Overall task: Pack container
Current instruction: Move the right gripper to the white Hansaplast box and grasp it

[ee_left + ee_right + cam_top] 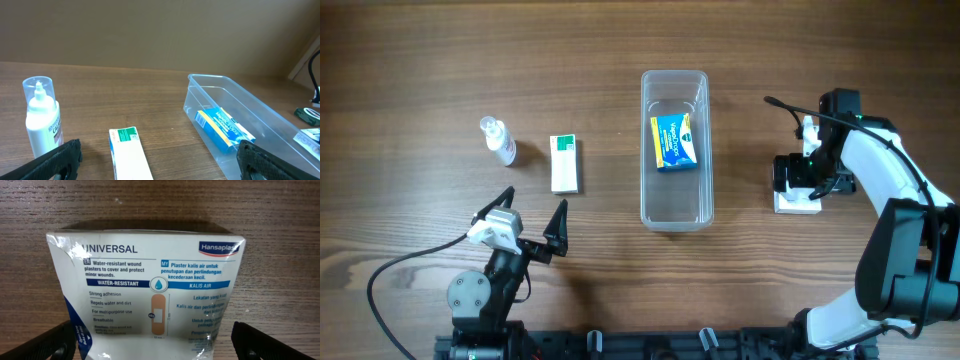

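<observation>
The clear plastic container [675,205] stands upright at the table's middle with a blue box [674,142] lying inside; both show in the left wrist view, container [226,79] and blue box [222,127]. My right gripper [801,178] is lowered over a white Hansaplast plaster box [797,204] right of the container. Its fingers [156,347] are open on either side of that box [155,280]. My left gripper [531,216] is open and empty at the front left [159,166].
A white and green box [564,163] lies flat left of the container, in front of my left gripper [129,156]. A small spray bottle [498,140] stands further left [42,120]. Cables trail from both arms.
</observation>
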Robot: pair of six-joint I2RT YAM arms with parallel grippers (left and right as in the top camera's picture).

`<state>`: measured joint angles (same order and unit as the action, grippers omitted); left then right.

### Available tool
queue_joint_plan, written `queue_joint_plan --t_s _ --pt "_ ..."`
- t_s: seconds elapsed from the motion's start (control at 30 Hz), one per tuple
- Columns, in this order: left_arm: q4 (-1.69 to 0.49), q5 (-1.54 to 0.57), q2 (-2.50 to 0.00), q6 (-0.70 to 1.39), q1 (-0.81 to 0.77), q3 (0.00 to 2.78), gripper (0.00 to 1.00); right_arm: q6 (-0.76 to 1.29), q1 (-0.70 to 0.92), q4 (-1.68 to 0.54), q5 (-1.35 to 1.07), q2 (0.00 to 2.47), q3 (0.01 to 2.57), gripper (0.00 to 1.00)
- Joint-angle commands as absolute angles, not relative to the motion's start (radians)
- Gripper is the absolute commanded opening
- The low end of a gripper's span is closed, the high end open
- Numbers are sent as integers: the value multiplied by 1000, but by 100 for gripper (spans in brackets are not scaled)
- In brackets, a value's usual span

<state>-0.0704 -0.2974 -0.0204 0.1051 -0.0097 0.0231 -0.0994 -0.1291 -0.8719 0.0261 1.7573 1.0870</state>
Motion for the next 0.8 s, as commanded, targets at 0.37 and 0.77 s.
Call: queue_joint_plan --t_s 0.37,0.77 --pt "-69 -295 -14 82 -2 16 100 -76 -131 -767 6 1777 1015 89" --pt "-69 -295 -14 82 -2 16 100 39 -100 -984 -179 1700 1307 74"
